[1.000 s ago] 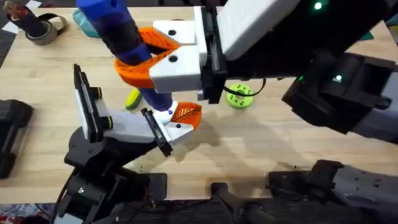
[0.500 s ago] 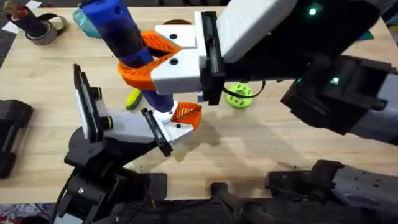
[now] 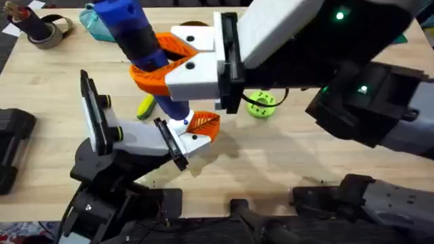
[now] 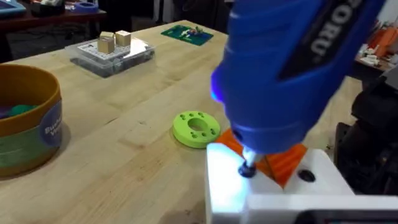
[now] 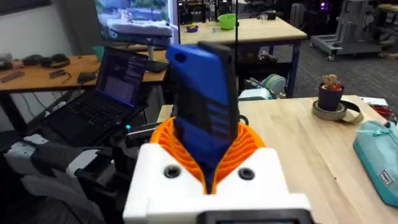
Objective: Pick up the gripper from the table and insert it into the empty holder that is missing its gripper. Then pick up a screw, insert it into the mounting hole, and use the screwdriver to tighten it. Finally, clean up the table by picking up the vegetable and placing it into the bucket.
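My right gripper [image 3: 146, 62] [image 5: 205, 137], orange jaws on a white body, is shut on the blue screwdriver [image 3: 129, 27] [image 5: 202, 87]. The screwdriver [image 4: 292, 62] stands nearly upright. Its tip rests on the shut orange-and-white jaws of my left gripper, held above the table. Whether a screw sits under the tip is hidden. The yellow-green vegetable [image 3: 144, 107] lies on the table just behind my left gripper. The tan bucket [image 4: 28, 118] stands farther off on the table, with something green inside it.
A bright green disc with holes [image 3: 261, 105] [image 4: 196, 127] lies right of my left gripper. A teal pouch [image 3: 91, 20] and a tape roll [image 3: 44, 30] are at the far left. A clear box [image 4: 112, 53] sits at the back. The right arm looms over the table's right half.
The right gripper and the screwdriver's handle have drifted slightly to the right; the tip stays on my left gripper. Nothing else has moved.
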`<action>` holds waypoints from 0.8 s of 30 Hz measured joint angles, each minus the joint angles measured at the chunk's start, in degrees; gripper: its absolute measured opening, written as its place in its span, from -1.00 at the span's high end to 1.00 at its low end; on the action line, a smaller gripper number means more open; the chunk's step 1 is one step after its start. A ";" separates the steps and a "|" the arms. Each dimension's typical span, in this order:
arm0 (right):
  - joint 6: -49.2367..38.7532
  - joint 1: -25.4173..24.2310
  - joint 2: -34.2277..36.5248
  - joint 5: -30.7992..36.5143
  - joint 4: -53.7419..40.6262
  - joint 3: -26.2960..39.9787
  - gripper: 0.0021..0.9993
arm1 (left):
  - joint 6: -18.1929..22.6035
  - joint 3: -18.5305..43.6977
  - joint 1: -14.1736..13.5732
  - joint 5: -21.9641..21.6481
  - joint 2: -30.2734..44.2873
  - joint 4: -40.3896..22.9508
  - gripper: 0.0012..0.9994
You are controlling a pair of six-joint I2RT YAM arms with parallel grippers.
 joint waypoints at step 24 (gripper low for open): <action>0.02 0.00 0.00 0.32 2.63 -2.60 0.95 | 0.00 0.00 0.00 0.00 0.00 0.00 0.98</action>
